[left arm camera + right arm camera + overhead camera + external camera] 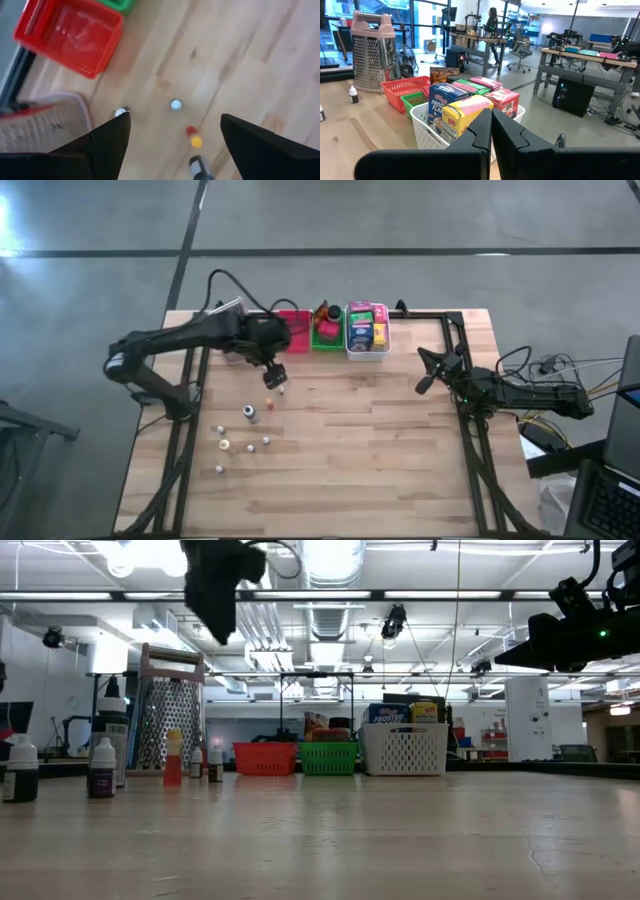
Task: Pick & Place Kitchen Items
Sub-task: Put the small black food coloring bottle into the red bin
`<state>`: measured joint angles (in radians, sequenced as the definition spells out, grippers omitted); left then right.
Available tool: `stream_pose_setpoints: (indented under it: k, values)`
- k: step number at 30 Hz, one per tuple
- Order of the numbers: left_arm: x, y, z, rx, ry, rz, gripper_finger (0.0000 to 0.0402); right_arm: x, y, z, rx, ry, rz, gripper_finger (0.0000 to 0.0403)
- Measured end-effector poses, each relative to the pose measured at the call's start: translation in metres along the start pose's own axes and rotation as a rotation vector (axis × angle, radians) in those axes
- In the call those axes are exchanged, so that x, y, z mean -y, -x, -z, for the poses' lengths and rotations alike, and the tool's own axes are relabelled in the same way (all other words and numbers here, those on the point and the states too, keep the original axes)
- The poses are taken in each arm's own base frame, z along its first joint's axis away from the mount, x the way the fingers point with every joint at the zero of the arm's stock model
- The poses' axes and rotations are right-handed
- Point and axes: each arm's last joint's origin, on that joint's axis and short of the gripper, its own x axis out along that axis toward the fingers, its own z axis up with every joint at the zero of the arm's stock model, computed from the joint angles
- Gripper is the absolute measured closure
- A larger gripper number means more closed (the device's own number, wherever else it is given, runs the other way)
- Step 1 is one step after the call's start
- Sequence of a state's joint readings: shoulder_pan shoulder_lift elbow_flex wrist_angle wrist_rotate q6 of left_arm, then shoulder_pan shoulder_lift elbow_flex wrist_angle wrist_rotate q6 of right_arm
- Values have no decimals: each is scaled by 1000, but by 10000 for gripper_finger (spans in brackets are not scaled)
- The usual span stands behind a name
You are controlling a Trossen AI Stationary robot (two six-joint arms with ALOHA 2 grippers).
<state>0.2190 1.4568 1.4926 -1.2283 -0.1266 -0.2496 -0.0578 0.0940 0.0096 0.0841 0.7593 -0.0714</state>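
1. Closest to the low camera, small dark dropper bottles (101,769) with white caps stand on the wooden desk (330,840), with a little orange-red bottle (173,758) just behind them.
2. Behind those bottles stands a metal box grater (169,718).
3. From above, more tiny pale bottles (243,442) sit scattered on the desk's left half, well apart from the baskets.
4. Left tool (274,375) hangs above the desk near the red basket (294,323), its fingers (107,145) spread wide apart and holding nothing; a white cap and a red bottle with a yellow cap show on the wood between them.
5. Three baskets line the far edge: the red one, which looks bare inside, a green basket (326,339) with a dark jar and reddish items, and a white basket (367,350) packed with pink, green, blue and yellow boxes (465,112).
6. Right tool (424,383) waits over the desk's right side, its fingers pressed together on nothing, near the white basket.
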Motion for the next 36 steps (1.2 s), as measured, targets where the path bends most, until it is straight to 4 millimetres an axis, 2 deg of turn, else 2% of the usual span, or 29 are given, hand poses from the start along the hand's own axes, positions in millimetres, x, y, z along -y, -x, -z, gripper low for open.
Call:
stream_pose_setpoints:
  k: [4, 8, 12, 16, 36]
  values:
    - [-18, -18, 19, -16, 247, -33, 88, 0, 0, 0, 0, 0, 0, 394]
    - [-28, -34, 34, -56, 317, -62, 88, 0, 0, 0, 0, 0, 0, 394]
    - [-30, -51, 41, -77, 304, -70, 88, 0, 0, 0, 0, 0, 0, 394]
    - [-29, -59, 45, -84, 268, -69, 88, 0, 0, 0, 0, 0, 0, 394]
    - [-29, -61, 46, -89, 95, -60, 87, 0, 0, 0, -1, 1, 0, 394]
